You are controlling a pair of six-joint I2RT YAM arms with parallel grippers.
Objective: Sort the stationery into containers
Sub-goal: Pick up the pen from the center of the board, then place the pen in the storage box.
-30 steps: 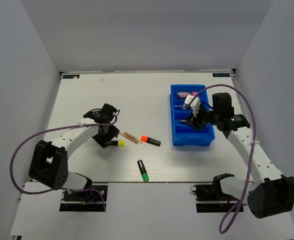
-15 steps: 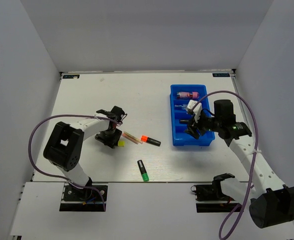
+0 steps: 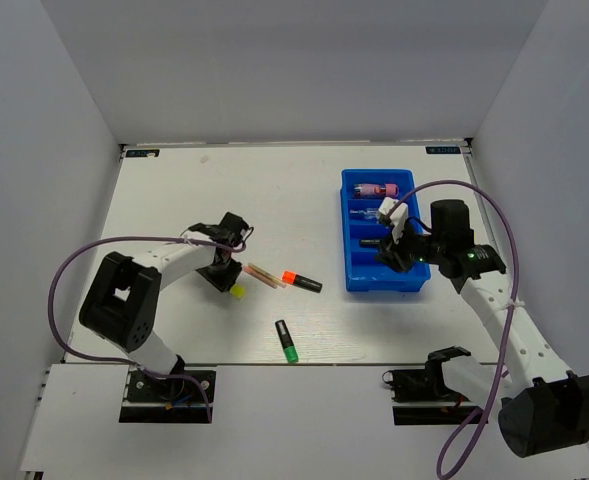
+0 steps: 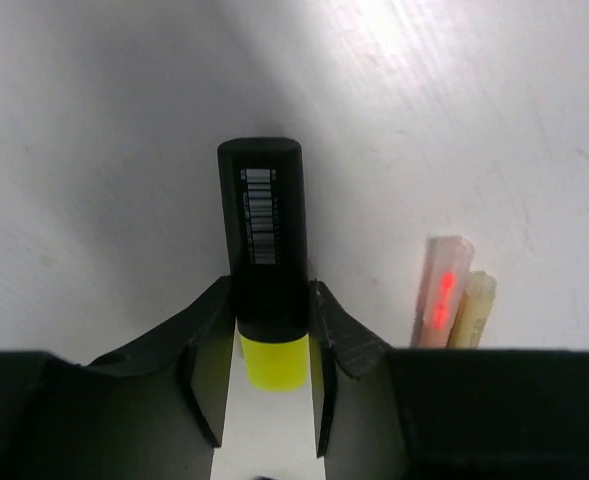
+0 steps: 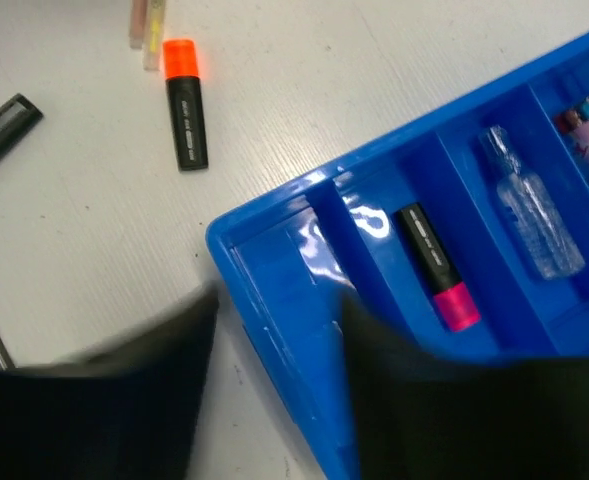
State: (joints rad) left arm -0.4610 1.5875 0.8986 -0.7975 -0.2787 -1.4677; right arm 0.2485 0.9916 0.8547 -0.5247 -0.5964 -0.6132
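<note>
My left gripper (image 3: 220, 272) (image 4: 271, 298) is low on the table and shut on a black highlighter with a yellow cap (image 4: 264, 240) (image 3: 236, 291). Two thin tan sticks (image 3: 262, 273) (image 4: 456, 303) lie just to its right. An orange-cap highlighter (image 3: 301, 281) (image 5: 185, 105) and a green-cap highlighter (image 3: 286, 341) lie on the table. The blue bin (image 3: 414, 282) (image 5: 274, 290) holds a pink tube (image 3: 379, 189), a small clear bottle (image 5: 530, 218) and a pink-cap highlighter (image 5: 434, 265). My right gripper (image 3: 388, 256) (image 5: 274, 390) is open and empty over the bin's near end.
The white table (image 3: 174, 190) is walled in by grey panels at the back and sides. Purple cables loop from both arms. The arm bases sit at the near edge.
My left gripper has settled over the yellow-cap highlighter, which has shifted slightly. My right gripper has drawn back from the bin's middle toward its near end, empty.
</note>
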